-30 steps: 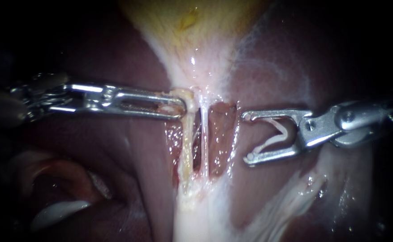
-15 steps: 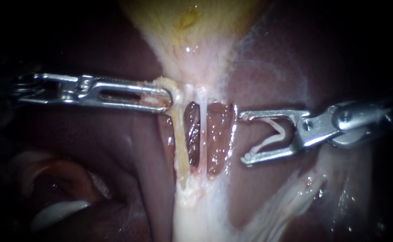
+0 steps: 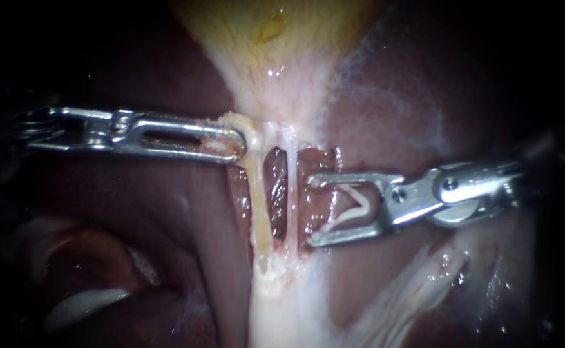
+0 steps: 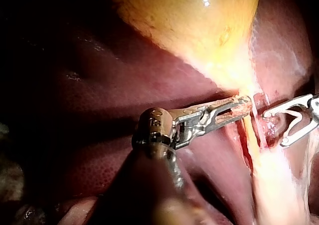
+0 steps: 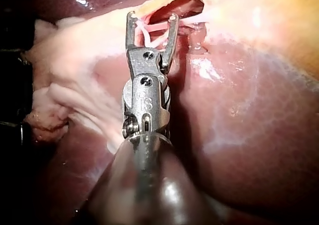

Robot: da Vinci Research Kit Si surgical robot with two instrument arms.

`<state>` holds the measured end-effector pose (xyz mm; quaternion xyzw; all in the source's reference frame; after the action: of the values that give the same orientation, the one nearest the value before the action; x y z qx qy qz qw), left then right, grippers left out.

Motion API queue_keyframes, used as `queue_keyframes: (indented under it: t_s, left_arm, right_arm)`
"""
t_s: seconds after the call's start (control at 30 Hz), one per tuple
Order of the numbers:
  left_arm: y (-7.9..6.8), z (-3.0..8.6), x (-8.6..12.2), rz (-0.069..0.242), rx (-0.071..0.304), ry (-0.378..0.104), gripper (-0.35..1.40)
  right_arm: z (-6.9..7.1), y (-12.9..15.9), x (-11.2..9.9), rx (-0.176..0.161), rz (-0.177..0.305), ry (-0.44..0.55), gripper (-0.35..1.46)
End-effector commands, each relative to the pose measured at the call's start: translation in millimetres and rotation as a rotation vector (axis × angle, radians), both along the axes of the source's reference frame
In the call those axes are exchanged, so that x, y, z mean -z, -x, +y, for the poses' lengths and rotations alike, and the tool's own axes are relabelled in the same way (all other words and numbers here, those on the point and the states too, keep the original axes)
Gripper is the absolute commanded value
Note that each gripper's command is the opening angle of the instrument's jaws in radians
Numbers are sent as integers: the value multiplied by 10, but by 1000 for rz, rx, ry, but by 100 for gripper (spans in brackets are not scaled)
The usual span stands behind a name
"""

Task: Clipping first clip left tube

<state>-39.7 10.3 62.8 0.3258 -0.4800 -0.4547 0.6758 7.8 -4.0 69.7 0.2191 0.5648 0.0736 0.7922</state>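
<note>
My left instrument has its jaws clamped on the left tube, while my right instrument grips a clip between wide-spread jaws, a thin tube just ahead.

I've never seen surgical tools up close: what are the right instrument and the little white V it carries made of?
Right instrument: looks like polished metal, silvery with bright glints. The clip: matte off-white, no glints, probably plastic, though I can't be sure.

The right tool holds a white clip between its widely spread jaws. The jaw tips lie at pale tissue strands. The liver lies beside the tool.
</note>
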Motion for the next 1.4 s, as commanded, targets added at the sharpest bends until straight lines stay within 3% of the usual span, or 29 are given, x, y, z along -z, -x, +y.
queue_keyframes:
  t_s: [0.03, 0.23, 0.5, 0.9, 1.2, 1.4]
  left_arm:
    - [0, 0, 0, 0, 0, 0, -35]
    - [0, 0, 0, 0, 0, 0, -35]
    - [0, 0, 0, 0, 0, 0, -35]
    - [-1, 2, -3, 2, 2, 1, -35]
    - [-1, 3, -3, 2, 2, 1, -35]
    - [0, 3, -4, 2, 2, 1, -35]
  right_arm:
    - [-2, -5, -7, -5, -5, -11, 48]
    - [-13, -27, -36, -5, -8, -33, 49]
    - [-26, -54, -53, 14, 0, -68, 48]
    - [-39, -81, -49, 78, 35, -108, 46]
    - [-51, -98, -61, 93, 37, -123, 46]
    - [-51, -101, -62, 90, 33, -139, 43]
